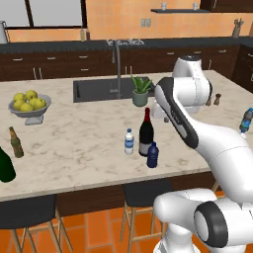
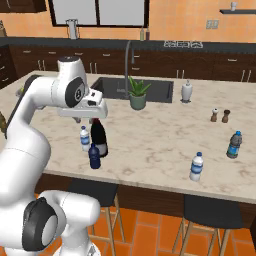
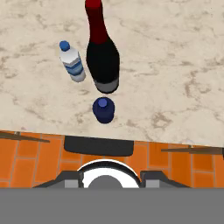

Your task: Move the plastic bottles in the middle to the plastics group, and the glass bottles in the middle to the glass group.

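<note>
Standing near the front edge of the marble island counter (image 1: 89, 143), the wine bottle (image 1: 146, 132) serves as landmark: dark, red-necked, grey-white label, upright. Just to its left is the clear blue-capped bottle (image 1: 129, 142); just in front of it, toward the counter edge, is the dark blue bottle (image 1: 152, 154). The three stand close together without visibly touching, and only a narrow strip of marble separates the blue bottle from the edge, below which a dark stool seat (image 3: 99, 145) and orange floor tiles appear in the hand view.

Far left of the wine bottle, the left base view shows a brown beer bottle (image 1: 16, 142) and a dark green bottle (image 1: 5, 165) at the counter's front edge, with a bowl of lemons (image 1: 29, 105) behind them; open marble lies between. Behind the wine bottle stand a potted plant (image 1: 140, 91) and the sink (image 1: 99, 90).

Well right of the wine bottle, the right base view shows a clear blue-capped bottle (image 2: 197, 167), a blue-labelled bottle (image 2: 233, 144) and two shakers (image 2: 220, 115), again with bare marble between.

The hand (image 2: 90, 107) hangs above the wine bottle; whether its jaws are parted or closed cannot be told, and nothing is seen held
</note>
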